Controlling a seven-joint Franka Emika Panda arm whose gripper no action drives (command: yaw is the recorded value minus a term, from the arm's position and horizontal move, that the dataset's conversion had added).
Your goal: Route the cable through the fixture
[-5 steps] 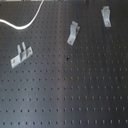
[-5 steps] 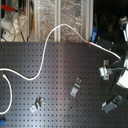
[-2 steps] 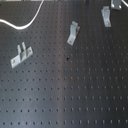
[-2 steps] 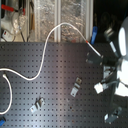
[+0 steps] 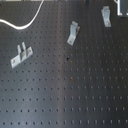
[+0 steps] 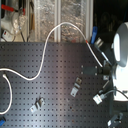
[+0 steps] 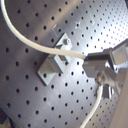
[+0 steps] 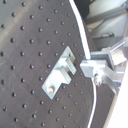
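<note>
**Cable being held just beside the bracket, not yet in its slot**

The cable [image 7: 30,42] is being pinched by the pincer [image 7: 97,67] in the first wrist view; the jaws are pressed together on it. In both wrist views the cable is being carried right alongside the nearest bracket [image 8: 61,75], passing over its notched upper edge, apparently not seated. The bracket's long axis is lying roughly square to the cable run, so a short sideways-and-down shift is judged to be what is needed next.

In the second exterior view the cable [image 6: 47,50] is seen looping across the tabletop [image 6: 55,95] from the second exterior view's left toward the arm [image 6: 120,55].

Count: one cable, one arm, three brackets in the first exterior view [image 5: 20,55], [image 5: 73,33], [image 5: 105,15].
</note>
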